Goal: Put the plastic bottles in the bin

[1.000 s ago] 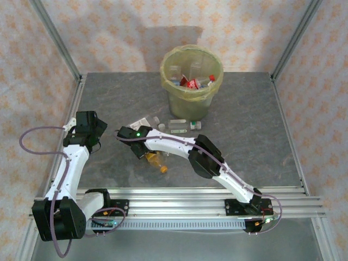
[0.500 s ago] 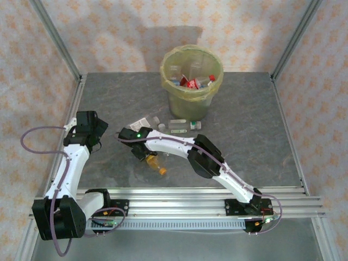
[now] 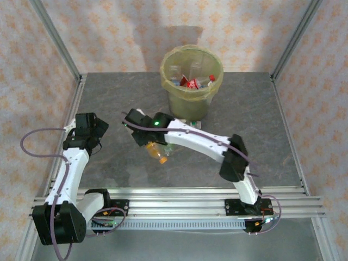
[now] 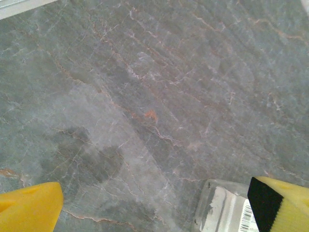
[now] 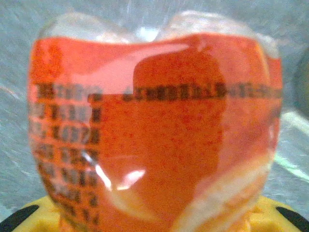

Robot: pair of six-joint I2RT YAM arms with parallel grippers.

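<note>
Top view: right gripper [image 3: 151,147] clamped on orange-label bottle [image 3: 158,153], left of table [image 3: 261,119] centre. Bin [image 3: 190,106] beyond, at far centre, several bottles [image 3: 190,82] inside.

Left wrist: left gripper [image 4: 154,205] spread wide (nothing between fingers). Clear barcoded bottle [image 4: 219,212] just beside one finger.

Right wrist: orange-label bottle close up, lobed base at the top.

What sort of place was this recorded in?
Probably a lab test cell: robot arms bolted to an aluminium rail, a grey table framed by metal posts, patterned panels as walls.
</note>
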